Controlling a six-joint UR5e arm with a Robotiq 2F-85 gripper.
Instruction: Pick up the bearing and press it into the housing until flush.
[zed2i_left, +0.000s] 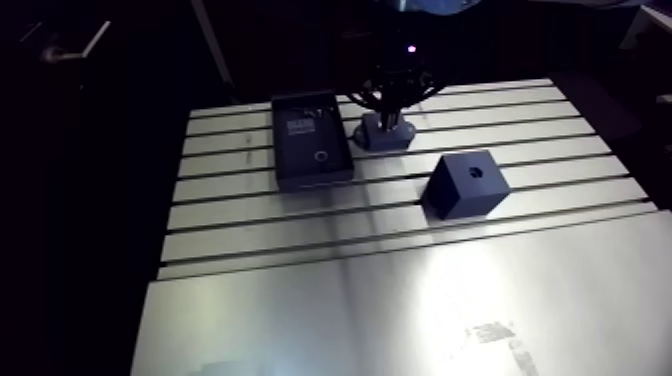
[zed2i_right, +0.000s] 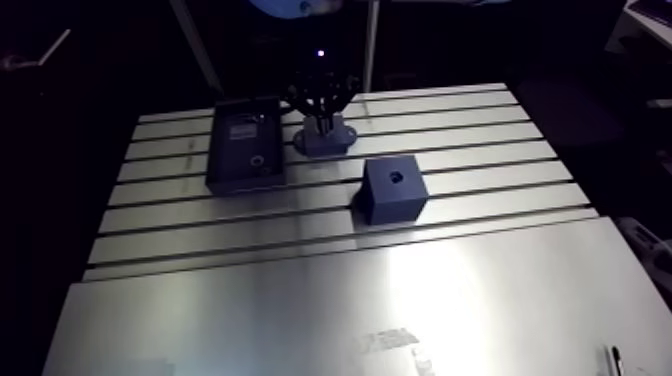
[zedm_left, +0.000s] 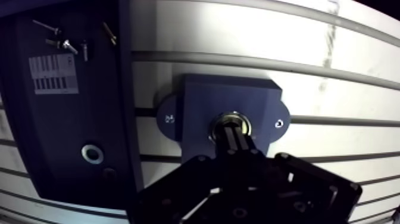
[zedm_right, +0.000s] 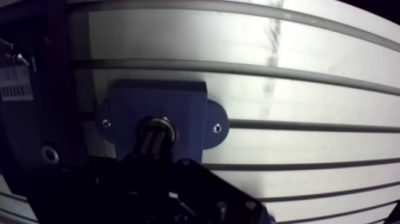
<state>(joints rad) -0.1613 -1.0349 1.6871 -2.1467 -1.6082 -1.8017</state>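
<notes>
Underneath everything lies a slotted aluminium worktop (zed2i_left: 400, 300). Its near part is a smooth, unslotted sheet catching a bright glare, and its far part is crossed by long parallel grooves.

Only the arm view takes in the whole layout. A dark rectangular tray (zed2i_left: 312, 140) sits on the grooved part, the blue housing (zed2i_left: 385, 135) stands just beside it, and a dark cube (zed2i_left: 467, 185) with a small hole in its top stands apart, nearer the camera. From there the claw covers the housing's top and the bearing is hidden.

The wrist view gives the detail. The bearing (zedm_left: 229, 117), a shiny metal ring, sits in the housing's central bore, though I cannot tell whether it is flush. The claw (zedm_left: 233, 132) has its two fingers drawn narrow together, with their tips on the bearing's middle and not around it. In the tray lie a few loose screws (zedm_left: 65, 43), a white label (zedm_left: 53, 74) and a small metal ring (zedm_left: 92, 153).
</notes>
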